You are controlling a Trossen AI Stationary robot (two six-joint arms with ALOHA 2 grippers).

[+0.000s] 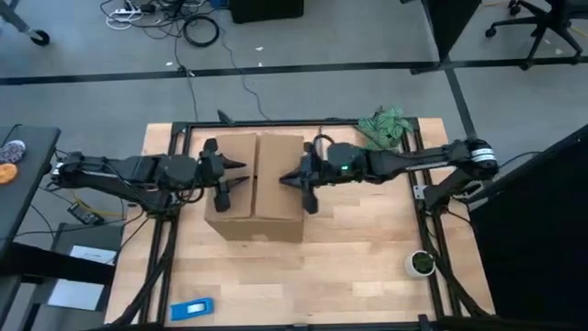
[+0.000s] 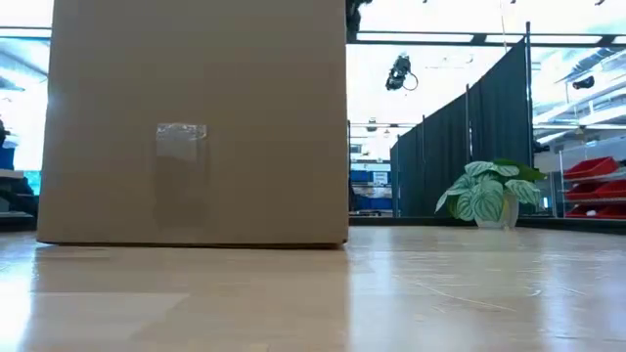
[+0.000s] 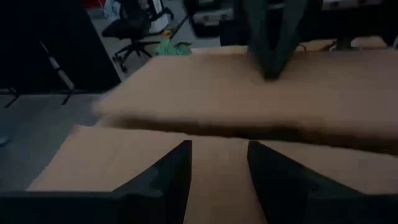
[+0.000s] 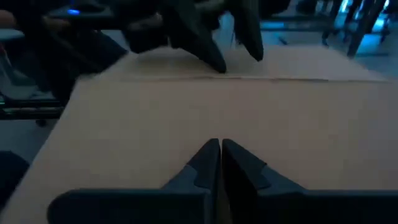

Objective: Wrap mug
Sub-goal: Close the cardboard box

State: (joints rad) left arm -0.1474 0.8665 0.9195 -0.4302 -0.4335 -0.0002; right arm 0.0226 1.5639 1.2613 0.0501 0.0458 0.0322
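A closed cardboard box (image 1: 255,188) stands mid-table, its two top flaps meeting at a seam (image 1: 256,175). The mug is out of view. My left gripper (image 1: 237,176) hovers open over the box's left top flap (image 3: 124,168), reaching in from the table's left. My right gripper (image 1: 292,179) is shut over the right top flap (image 4: 298,118), reaching in from the table's right. The two grippers face each other across the seam. My right gripper's shut fingertips (image 4: 211,152) lie low against the box's right top flap, near the seam. They come almost level from the table's right. I cannot tell whether they touch the cardboard. My left gripper's fingers stand just above the left flap; no touch shows.
A small potted plant (image 1: 421,264) stands near the table's front right corner. A leafy green-and-white potted plant stands at the back right. A blue flat object (image 1: 192,309) sits at the front left edge. Bare wood lies in front of the box.
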